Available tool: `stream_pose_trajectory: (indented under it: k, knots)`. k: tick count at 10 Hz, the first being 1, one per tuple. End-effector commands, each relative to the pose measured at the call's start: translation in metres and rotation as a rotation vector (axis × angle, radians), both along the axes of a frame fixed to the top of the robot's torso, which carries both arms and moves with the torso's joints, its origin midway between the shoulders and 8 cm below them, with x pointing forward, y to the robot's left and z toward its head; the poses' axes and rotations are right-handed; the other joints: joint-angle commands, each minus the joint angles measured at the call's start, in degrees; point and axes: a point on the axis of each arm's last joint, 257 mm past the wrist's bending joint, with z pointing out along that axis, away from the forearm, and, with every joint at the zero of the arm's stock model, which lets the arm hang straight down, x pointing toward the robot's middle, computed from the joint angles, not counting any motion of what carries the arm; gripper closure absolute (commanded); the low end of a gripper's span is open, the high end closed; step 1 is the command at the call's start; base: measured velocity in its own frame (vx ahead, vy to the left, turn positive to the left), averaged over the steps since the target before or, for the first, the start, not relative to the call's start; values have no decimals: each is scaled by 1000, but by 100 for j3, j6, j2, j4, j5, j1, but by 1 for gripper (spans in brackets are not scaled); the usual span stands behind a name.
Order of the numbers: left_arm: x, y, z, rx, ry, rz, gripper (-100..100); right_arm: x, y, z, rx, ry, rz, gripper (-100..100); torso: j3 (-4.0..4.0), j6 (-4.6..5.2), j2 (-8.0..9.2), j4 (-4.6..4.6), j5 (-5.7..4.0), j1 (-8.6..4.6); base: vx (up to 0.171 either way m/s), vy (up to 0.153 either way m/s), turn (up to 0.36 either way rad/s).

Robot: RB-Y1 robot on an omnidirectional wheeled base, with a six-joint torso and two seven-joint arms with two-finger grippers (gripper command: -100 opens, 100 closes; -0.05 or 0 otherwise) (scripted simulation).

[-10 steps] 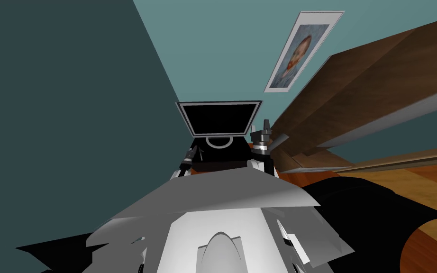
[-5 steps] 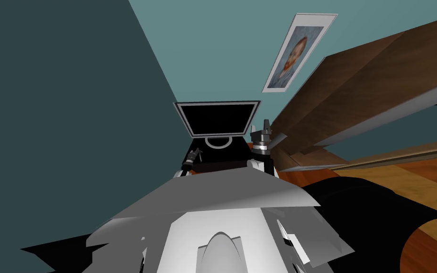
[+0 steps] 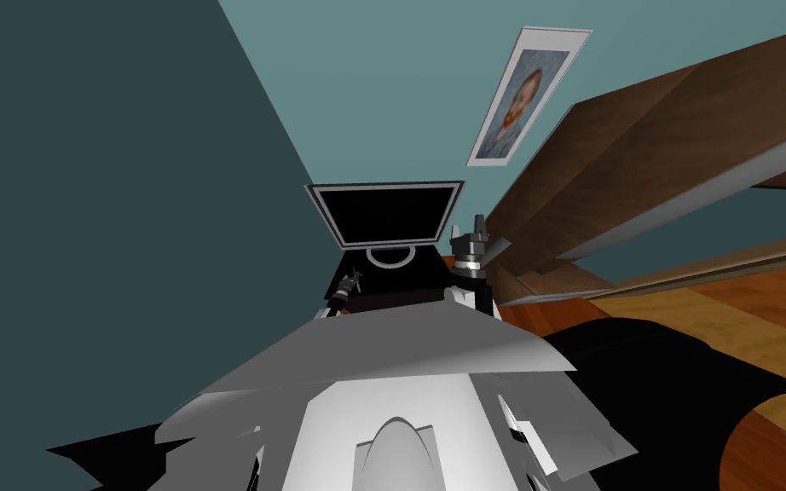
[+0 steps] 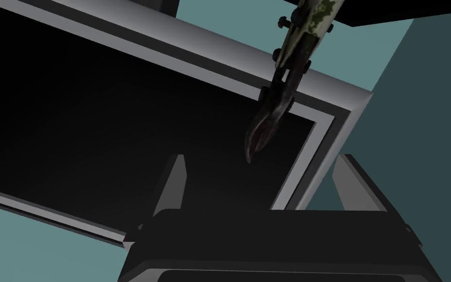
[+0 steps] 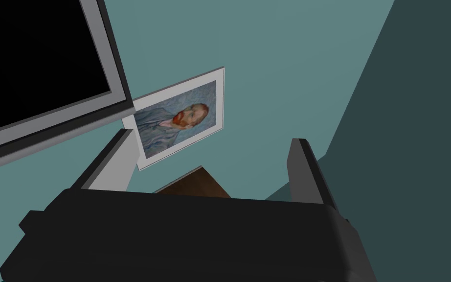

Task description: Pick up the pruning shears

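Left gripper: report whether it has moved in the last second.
Yes, slightly: the left gripper has edged closer to the monitor's ring base, judged in the head view.

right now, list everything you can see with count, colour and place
pruning shears with dark blades and a mottled green handle: one, just ahead of the left pincer's fingertips, in front of the screen
flat screen with a black face and grey frame: one, on the stand against the wall
dark stand: one, black, under the screen
framed portrait of a red-bearded man: one, blue-grey with a white border, on the wall to the right of the screen
brown wooden boards: several, slanting along my right
wooden floor: orange-brown, at right
teal wall: lighter behind the screen, darker at left
left pincer: open, nothing held
right pincer: open, nothing held
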Motion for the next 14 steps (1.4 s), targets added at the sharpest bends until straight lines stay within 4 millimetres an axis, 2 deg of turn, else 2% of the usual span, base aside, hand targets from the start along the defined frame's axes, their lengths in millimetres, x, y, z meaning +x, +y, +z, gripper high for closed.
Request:
stream_pose_trajectory:
  k: [1, 7, 10, 11, 12, 13, 14]
  knots:
    - [1, 1, -12, 37, 21, -11, -100, 0, 0, 0, 0, 0, 0, 0, 0, 0, 0, 0, 0, 0, 4, -2, -38]
    - [-13, 12, -62, 156, 125, -43, -100, 0, 0, 0, 0, 0, 0, 0, 1, 0, 1, 0, 0, 0, 10, -4, -41]
    - [-19, 17, -79, 205, 164, -58, -100, 0, 0, 0, 0, 0, 0, 0, 2, 0, 3, 1, 0, 0, 7, 0, -27]
    - [-17, 15, -75, 192, 155, -54, -100, 0, 0, 0, 0, 0, 0, 0, 1, 0, 2, 1, 0, 0, 0, 0, 0]
    - [-17, 15, -76, 195, 157, -55, 0, 0, 0, 0, 0, 0, 0, 0, 2, 0, 4, 1, 0, 0, 0, 0, 0]
    - [-6, 18, -74, 202, 144, -61, -100, 0, 0, 0, 0, 0, 0, 0, 3, 0, 5, 2, -1, -1, -10, -16, 29]
    - [-10, 20, -79, 201, 157, -59, -100, 0, 0, 0, 0, 0, 0, 0, 4, 0, 6, 2, -1, -5, -11, -18, 10]
